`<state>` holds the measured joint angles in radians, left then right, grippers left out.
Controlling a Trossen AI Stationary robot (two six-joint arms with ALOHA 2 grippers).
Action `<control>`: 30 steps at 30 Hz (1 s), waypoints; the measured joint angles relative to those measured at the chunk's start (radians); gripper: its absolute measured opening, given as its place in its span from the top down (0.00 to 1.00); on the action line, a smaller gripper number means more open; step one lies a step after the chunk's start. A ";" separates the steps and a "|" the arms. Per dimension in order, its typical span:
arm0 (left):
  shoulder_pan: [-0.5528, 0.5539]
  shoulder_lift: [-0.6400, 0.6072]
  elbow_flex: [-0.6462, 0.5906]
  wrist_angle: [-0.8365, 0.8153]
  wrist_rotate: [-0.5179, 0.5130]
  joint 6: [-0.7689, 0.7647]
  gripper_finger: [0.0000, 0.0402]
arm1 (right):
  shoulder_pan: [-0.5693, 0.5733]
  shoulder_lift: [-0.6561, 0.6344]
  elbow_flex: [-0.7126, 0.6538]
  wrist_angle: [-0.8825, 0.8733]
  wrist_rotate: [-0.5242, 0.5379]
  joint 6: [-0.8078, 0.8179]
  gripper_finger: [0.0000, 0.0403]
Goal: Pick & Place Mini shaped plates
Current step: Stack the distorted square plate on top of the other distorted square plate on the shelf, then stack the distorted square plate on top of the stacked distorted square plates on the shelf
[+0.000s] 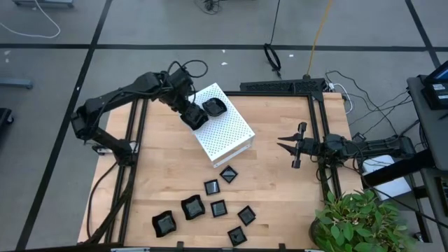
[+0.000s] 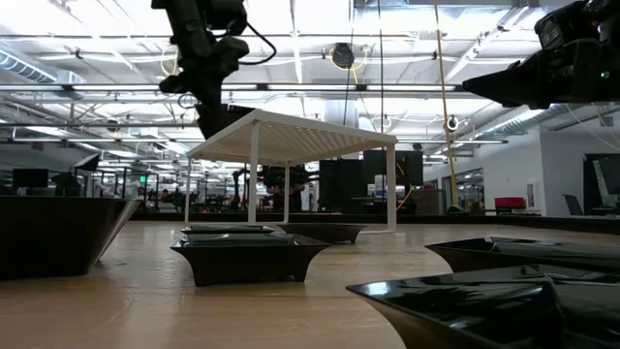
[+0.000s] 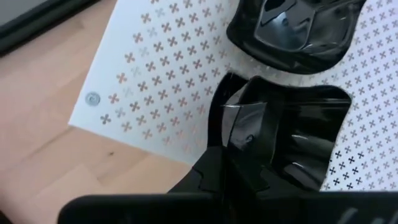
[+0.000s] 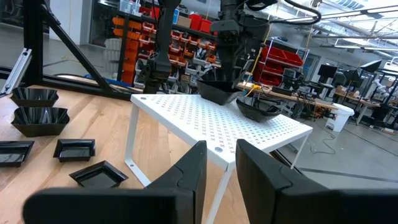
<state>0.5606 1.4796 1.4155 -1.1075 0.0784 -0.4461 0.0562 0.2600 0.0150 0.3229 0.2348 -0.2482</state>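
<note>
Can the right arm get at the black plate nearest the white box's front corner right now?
Probably yes: the right gripper hangs open beside the white box, and that plate lies on bare table with nothing between; the left gripper is busy over the box.

The white box [image 1: 222,131] stands mid-surface, its top partly taken by one plate [image 1: 214,106] and the left hand [image 1: 195,117]. Bare wood lies open between the box and the right hand [image 1: 288,145]. Loose plates [image 1: 210,210] crowd the near edge, with seemingly narrow gaps between them.

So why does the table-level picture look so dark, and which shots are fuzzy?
Low view: bright ceiling lights behind turn the black mini plates into near silhouettes; the closest plate is out of focus. Left wrist view: the held plate is mid-frame, soft, with glare streaks. High view: even light, soft shadows.
</note>
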 joint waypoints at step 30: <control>-0.128 -0.121 0.065 -0.032 0.218 0.151 0.70 | 0.000 0.000 0.000 0.000 0.000 0.000 0.82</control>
<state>0.4331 1.3585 1.4806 -1.1395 0.2961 -0.2949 0.0560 0.2600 0.0148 0.3229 0.2348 -0.2485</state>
